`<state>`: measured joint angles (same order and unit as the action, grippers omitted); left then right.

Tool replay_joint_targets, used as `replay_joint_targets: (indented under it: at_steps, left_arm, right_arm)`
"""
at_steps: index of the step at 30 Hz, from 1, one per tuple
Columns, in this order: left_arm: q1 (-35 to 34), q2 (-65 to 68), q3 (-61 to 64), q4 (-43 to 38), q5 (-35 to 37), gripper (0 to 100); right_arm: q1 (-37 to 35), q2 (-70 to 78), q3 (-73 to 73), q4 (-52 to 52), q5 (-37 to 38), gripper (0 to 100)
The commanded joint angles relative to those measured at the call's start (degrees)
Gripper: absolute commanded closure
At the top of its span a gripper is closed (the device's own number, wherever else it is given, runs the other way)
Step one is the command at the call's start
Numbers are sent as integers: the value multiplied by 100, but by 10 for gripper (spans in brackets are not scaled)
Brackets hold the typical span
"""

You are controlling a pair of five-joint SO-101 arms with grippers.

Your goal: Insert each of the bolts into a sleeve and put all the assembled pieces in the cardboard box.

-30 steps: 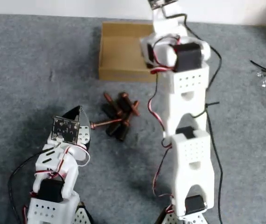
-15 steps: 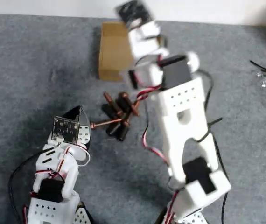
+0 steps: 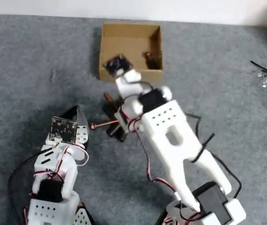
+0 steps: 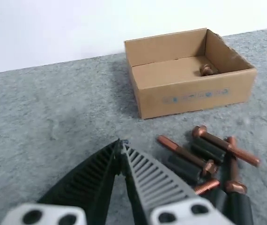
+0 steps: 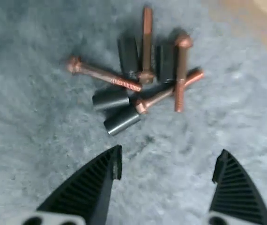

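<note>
Right gripper (image 5: 170, 151) agape over bolts (image 5: 147, 42), box (image 4: 171, 107) print (image 4: 196, 96) seemingly illegible

right arm (image 3: 168, 133) covers bolt pile (image 5: 143, 79) from above; bare carpet (image 4: 164, 125) strip free between pile and cardboard box (image 4: 194, 97).

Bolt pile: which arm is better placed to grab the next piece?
Right, likely. The right gripper is open and faces the pile of bolts and sleeves directly, close by. The left gripper is shut and sits off to the pile's side.
</note>
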<state>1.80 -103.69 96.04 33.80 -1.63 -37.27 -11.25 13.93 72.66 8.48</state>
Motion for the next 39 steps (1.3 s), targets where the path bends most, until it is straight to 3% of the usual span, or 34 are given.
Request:
replay_joint_targets:
  at_steps: [1,10,15,18,25,28,32,39]
  left_arm:
    - [-198,-40,110,-229,193,989]
    - [-224,-40,110,-237,220,989]
    - [-251,-66,110,-237,229,989]
    - [-374,-75,110,-255,237,989]
    - [-470,-75,110,-325,237,989]
    - [-470,-66,110,-325,237,989]
    - [-470,-66,110,-325,237,989]
    - [-470,-57,110,-325,237,989]
  right_arm:
    - [-400,-233,884,-1059,-185,717]
    - [-699,-215,1587,-2000,-826,717]
    - [-699,-215,1622,-2475,-2268,717]
    - [-699,-215,1613,-2492,-2716,717]
    - [-681,66,1613,-2492,-3103,719]
    - [-655,576,1569,-2484,-3323,772]
    - [-655,1077,1569,-2466,-3358,837]
    - [-549,1156,1596,-2466,-3358,840]
